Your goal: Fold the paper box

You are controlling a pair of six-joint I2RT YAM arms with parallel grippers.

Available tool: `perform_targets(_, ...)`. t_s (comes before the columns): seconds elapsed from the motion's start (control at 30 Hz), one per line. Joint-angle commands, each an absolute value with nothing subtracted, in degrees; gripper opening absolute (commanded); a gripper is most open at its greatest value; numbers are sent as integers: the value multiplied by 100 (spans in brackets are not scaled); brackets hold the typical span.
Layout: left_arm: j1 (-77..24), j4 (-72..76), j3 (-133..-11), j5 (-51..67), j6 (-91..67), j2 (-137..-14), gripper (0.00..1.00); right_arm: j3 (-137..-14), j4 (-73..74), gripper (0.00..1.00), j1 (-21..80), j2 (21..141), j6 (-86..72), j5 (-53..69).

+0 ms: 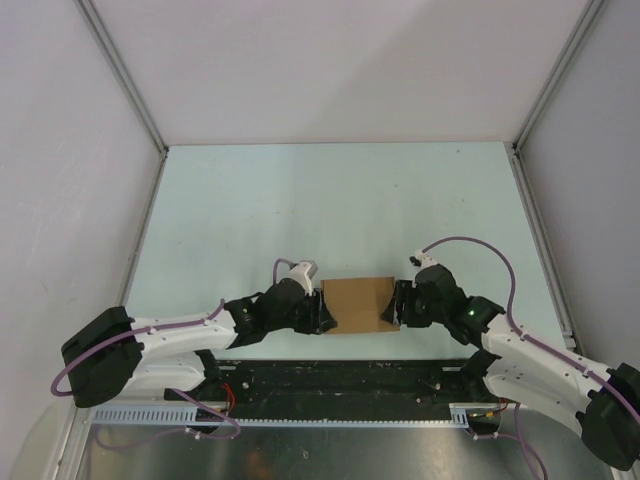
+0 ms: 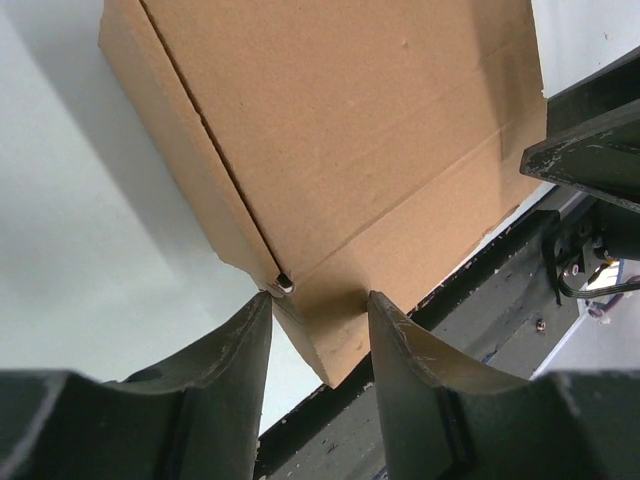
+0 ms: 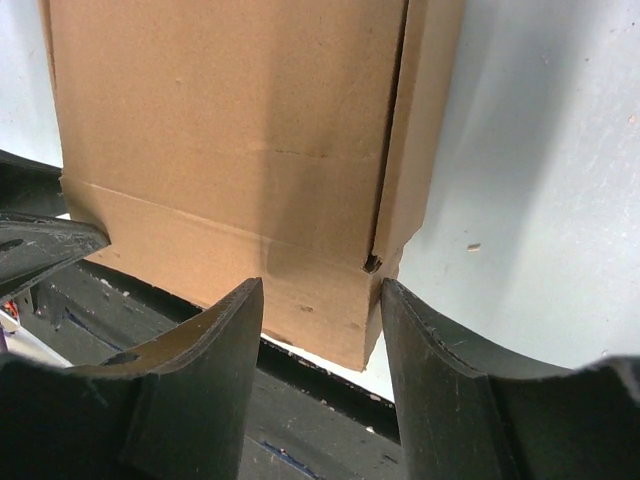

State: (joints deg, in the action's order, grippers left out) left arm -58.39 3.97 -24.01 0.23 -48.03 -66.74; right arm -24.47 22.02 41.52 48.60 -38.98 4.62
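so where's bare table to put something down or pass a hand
The far table beyond the paper box is bare to the back wall, as are both side strips. Crowded at the near edge: left end effector and right end effector flank the box.

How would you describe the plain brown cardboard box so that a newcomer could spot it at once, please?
Look at the pale green table, near its front edge. Between the black left gripper and the black right gripper lies the plain brown cardboard paper box, an oblong and the only brown thing there.
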Motion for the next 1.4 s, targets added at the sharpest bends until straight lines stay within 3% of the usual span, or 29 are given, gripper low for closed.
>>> perform_targets(0.0, -5880, 642, -2575, 18, -4729, -6732, 47, -2382, 1960, 55, 4184, 4843, -3876, 501)
perform_targets(1.37, -5880, 545, -2566, -650, -3656, -7347, 39, -2022, 1468, 41, 4192, 5018, -3384, -148)
